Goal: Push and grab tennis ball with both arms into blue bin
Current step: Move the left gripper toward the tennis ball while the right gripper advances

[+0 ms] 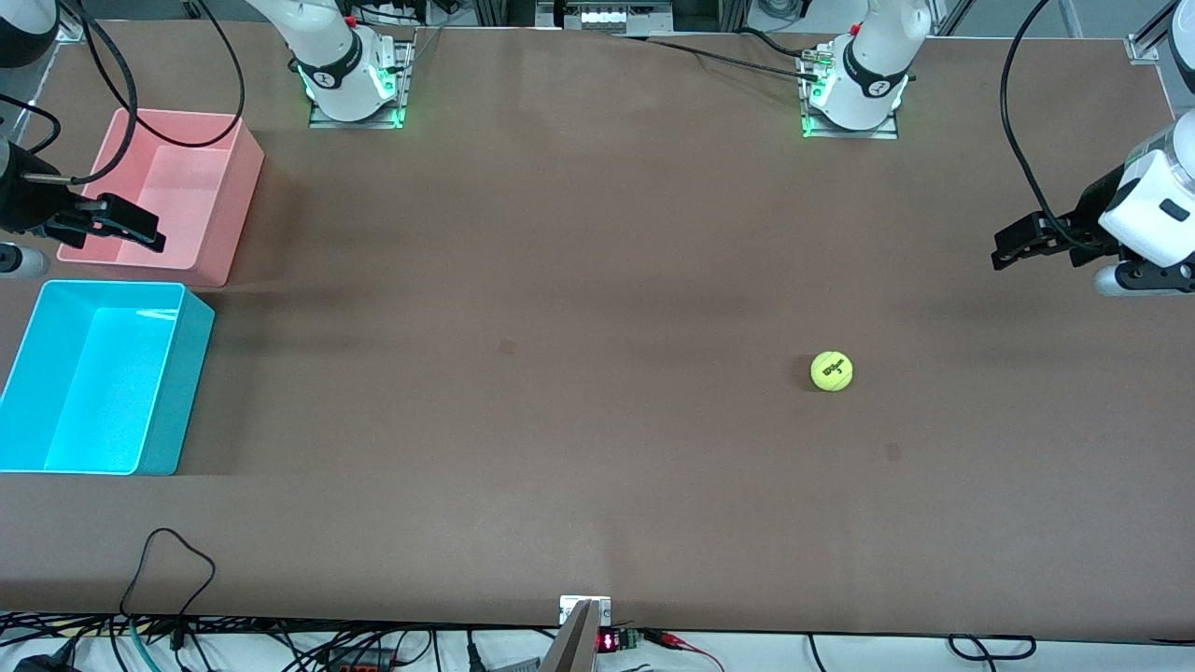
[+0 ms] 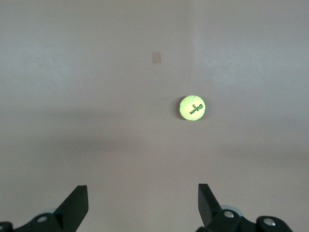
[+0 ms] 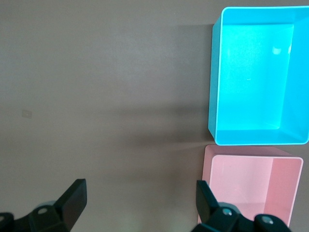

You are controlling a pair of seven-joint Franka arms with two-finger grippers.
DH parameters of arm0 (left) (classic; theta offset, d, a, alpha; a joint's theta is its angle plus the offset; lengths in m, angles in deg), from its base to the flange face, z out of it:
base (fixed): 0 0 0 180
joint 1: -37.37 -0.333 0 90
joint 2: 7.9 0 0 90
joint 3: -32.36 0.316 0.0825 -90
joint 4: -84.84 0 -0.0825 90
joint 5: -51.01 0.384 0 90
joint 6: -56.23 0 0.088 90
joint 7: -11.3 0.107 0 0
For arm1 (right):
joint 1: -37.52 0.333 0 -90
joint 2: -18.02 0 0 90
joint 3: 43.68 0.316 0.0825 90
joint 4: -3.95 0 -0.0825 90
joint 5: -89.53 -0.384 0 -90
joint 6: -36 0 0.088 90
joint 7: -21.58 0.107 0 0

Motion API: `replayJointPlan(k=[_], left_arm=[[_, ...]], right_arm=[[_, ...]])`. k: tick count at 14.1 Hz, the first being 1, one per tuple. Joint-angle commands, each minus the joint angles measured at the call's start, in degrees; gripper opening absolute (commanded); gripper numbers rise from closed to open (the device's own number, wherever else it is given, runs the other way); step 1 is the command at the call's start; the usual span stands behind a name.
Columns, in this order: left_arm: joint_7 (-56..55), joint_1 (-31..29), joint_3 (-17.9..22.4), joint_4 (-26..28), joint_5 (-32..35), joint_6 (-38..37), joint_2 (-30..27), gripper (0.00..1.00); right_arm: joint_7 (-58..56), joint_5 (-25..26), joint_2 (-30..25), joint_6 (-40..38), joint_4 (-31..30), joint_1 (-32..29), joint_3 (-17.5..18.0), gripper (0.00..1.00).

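Note:
The tennis ball (image 1: 831,371), yellow-green with a black logo, lies on the brown table toward the left arm's end; in the left wrist view the tennis ball (image 2: 192,107) sits well ahead of the fingers. My left gripper (image 1: 1006,252) hangs open and empty above the table's left-arm end, its jaws wide (image 2: 143,193). The blue bin (image 1: 177,392) stands empty at the right arm's end, nearer the front camera than the pink bin. My right gripper (image 1: 140,231) hovers open and empty over the table beside the pink bin, jaws wide (image 3: 141,191). The right wrist view shows the blue bin (image 3: 215,96).
The pink bin (image 1: 233,205) stands empty right beside the blue one, and the right wrist view shows the pink bin (image 3: 251,188) too. Both arm bases stand along the table's edge farthest from the front camera. A black cable loop (image 1: 168,560) lies near the front edge.

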State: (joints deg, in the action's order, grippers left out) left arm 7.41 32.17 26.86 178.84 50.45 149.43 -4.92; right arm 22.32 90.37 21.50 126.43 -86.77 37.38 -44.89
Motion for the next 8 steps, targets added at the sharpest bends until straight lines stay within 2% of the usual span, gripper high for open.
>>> replayJointPlan(k=[1,4,6,7,8], left_arm=[[1.7,-0.3,-0.2,-0.5,-0.9,-2.0,2.1,1.0],[1.7,-0.2,-0.3,-4.7,-0.3,-1.8,7.1,1.0],[3.4,0.2,-0.4,-5.6,-0.1,-2.1,9.3,1.0],[6.8,-0.1,-0.4,-5.2,-0.3,-2.2,10.3,0.78],[9.1,0.0,-0.4,-4.8,-0.3,-2.2,10.9,0.43]], right_arm=[[-0.1,-0.2,-0.8,-0.2,-0.7,-0.1,0.2,1.0],[0.0,-0.2,-0.8,-0.2,-0.6,-0.2,0.1,1.0],[0.1,-0.2,-0.8,-0.2,-0.6,-0.3,0.1,1.0],[0.1,-0.2,-0.8,-0.2,-0.6,-0.3,0.1,1.0],[0.1,-0.2,-0.7,-0.1,-0.6,-0.4,0.1,1.0]])
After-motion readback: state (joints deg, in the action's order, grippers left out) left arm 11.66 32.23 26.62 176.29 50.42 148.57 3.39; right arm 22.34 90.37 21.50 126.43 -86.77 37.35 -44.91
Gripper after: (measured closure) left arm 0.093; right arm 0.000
